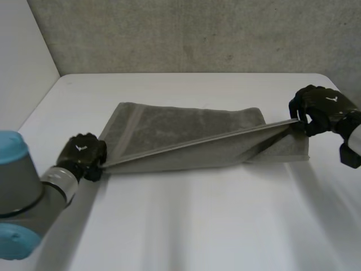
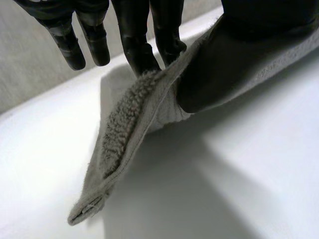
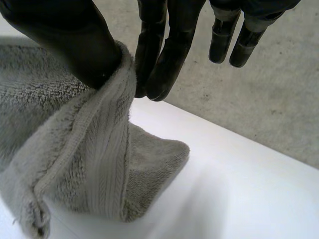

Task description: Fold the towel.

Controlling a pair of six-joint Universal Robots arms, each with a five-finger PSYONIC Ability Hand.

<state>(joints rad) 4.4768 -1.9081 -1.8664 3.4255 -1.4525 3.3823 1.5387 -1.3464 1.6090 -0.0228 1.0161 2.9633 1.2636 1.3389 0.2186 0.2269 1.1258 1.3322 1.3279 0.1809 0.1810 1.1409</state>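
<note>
A grey towel [image 1: 186, 138] lies across the middle of the white table, with one edge pulled taut in a line between my hands. My left hand [image 1: 84, 153] grips the towel's near left corner; in the left wrist view its fingers [image 2: 144, 50] pinch the cloth [image 2: 129, 124] against the thumb. My right hand [image 1: 317, 108] holds the near right corner raised off the table. In the right wrist view its thumb [image 3: 75, 45] and fingers [image 3: 164, 55] clamp the towel's hem [image 3: 99, 149], and the cloth hangs below.
The white table [image 1: 197, 220] has bare room in front of the towel and behind it. A grey wall [image 1: 197, 34] stands along the table's far edge, and a white panel [image 1: 22, 62] at the left.
</note>
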